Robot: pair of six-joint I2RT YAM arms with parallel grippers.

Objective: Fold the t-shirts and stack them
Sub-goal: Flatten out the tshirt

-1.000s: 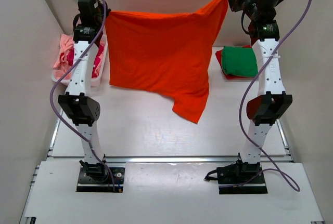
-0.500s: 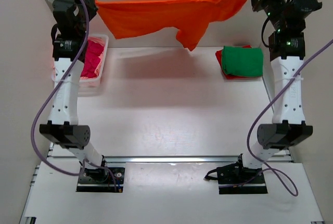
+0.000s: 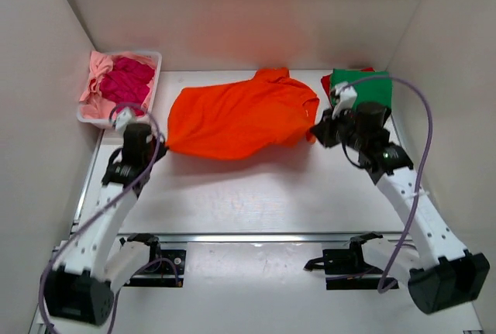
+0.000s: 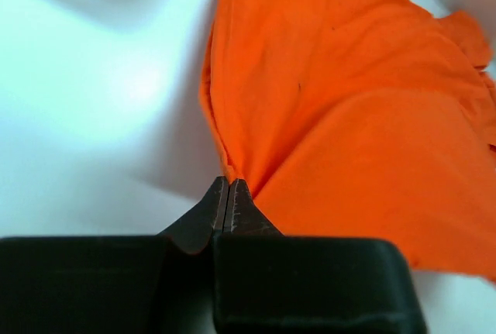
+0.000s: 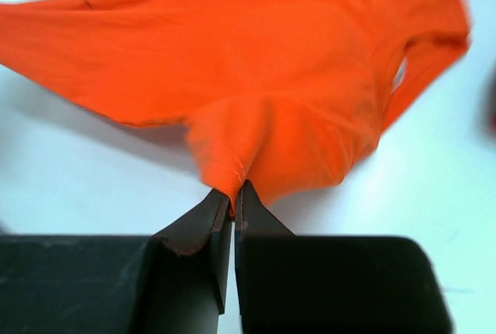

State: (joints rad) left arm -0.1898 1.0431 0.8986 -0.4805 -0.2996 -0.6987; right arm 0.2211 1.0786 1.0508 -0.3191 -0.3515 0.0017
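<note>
White table (image 3: 232, 194) | arms reaching low | left claw (image 4: 229, 194), right claw (image 5: 232, 194) clamped on orange t-shirt (image 3: 236, 117), apparently edges

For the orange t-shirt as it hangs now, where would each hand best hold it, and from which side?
Likely its two side edges, low from the outside: the orange t-shirt hangs in the air between the hands, so only the edges give a pinchable fold. The left hand and right hand are shut on it there.
</note>
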